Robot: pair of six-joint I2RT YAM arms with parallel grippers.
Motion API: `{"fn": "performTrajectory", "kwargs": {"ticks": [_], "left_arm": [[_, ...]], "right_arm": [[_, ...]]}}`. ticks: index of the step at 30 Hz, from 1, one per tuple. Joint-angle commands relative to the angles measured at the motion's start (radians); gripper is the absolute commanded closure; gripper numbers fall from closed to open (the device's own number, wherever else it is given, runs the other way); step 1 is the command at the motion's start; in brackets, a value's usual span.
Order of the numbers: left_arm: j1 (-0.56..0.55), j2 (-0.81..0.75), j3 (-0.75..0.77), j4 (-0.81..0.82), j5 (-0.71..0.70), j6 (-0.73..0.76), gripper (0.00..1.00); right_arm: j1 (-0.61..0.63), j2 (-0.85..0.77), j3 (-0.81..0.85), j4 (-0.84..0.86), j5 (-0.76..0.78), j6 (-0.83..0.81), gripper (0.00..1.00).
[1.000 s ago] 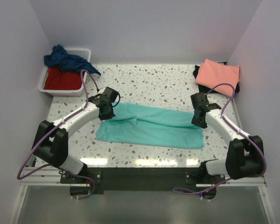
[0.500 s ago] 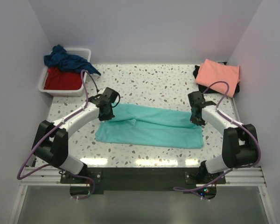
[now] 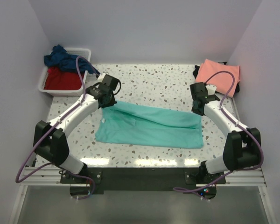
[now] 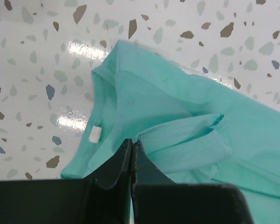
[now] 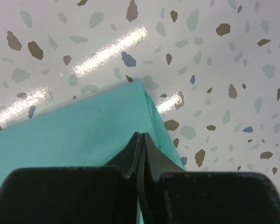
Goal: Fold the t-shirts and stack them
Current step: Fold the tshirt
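The turquoise-teal t-shirt (image 3: 149,127) lies across the table's middle, partly folded lengthwise. My left gripper (image 3: 107,95) is shut at its far left part; in the left wrist view its jaws (image 4: 132,141) meet on a raised sleeve hem (image 4: 177,133), with the collar and white tag (image 4: 94,134) to the left. My right gripper (image 3: 199,105) is shut and empty just above the shirt's far right corner (image 5: 139,84), which lies flat. A salmon-pink shirt (image 3: 218,73) lies folded on a black one (image 3: 196,72) at the far right.
A white tub (image 3: 63,91) at the far left holds a red shirt (image 3: 61,79) with a navy blue one (image 3: 63,58) draped over its rim. Walls close in the table on three sides.
Both grippers moved toward the far side. The left one drew the shirt's upper left part up and away. The right one rose off the shirt's right end.
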Motion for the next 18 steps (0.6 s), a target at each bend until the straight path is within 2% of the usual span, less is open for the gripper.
{"fn": "performTrajectory", "kwargs": {"ticks": [1,2,3,6,12,18], "left_arm": [[-0.002,0.038,0.093,-0.002,-0.032,0.016,1.0],[-0.003,0.039,0.091,0.002,-0.027,0.016,1.0],[-0.003,0.036,0.081,0.005,-0.026,0.016,1.0],[-0.002,0.029,0.062,0.013,-0.023,0.016,1.0],[-0.003,0.033,0.047,0.018,-0.018,0.015,1.0],[-0.002,0.042,0.045,0.019,-0.013,0.019,1.0]], "right_arm": [[0.005,0.007,0.061,-0.035,0.016,-0.007,0.95],[0.005,0.004,0.05,-0.038,0.013,-0.004,0.88],[0.006,0.0,0.038,-0.038,0.005,-0.004,0.73],[0.005,-0.034,-0.01,-0.03,-0.03,0.005,0.57],[0.005,-0.075,-0.068,-0.042,-0.082,0.036,0.55],[0.006,-0.069,-0.086,-0.058,-0.101,0.061,0.59]]}}
